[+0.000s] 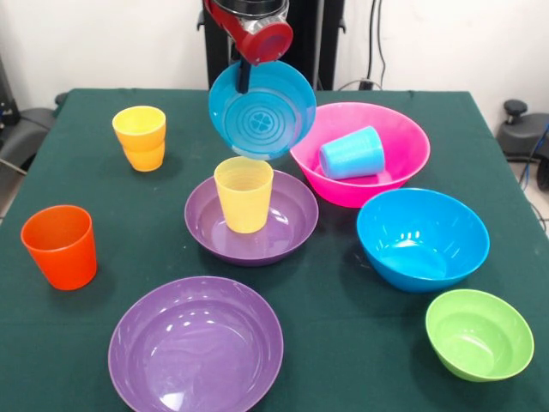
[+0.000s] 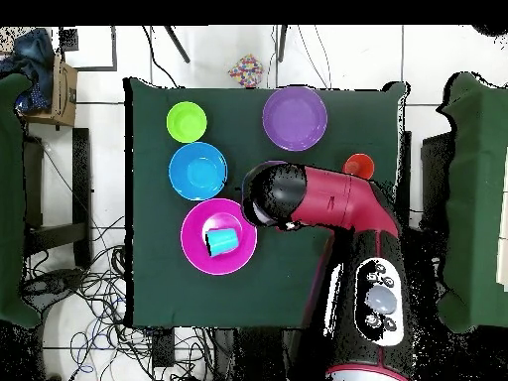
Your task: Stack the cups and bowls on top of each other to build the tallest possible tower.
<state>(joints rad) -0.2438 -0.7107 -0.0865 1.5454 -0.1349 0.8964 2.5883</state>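
The tool (image 1: 243, 79) is clamped on the rim of the small blue bowl (image 1: 262, 109), which hangs tilted in the air above the pale yellow cup (image 1: 244, 194). That cup stands upright in a purple bowl (image 1: 251, 218). The light blue cup (image 1: 352, 154) lies on its side in the pink bowl (image 1: 360, 152). Two amber-yellow cups (image 1: 140, 137) stand nested on the table (image 1: 77, 184), the orange cup (image 1: 60, 246) apart.

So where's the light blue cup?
In the front view, the light blue cup lies on its side inside the pink bowl, at the right far side of the table, behind the big blue bowl.
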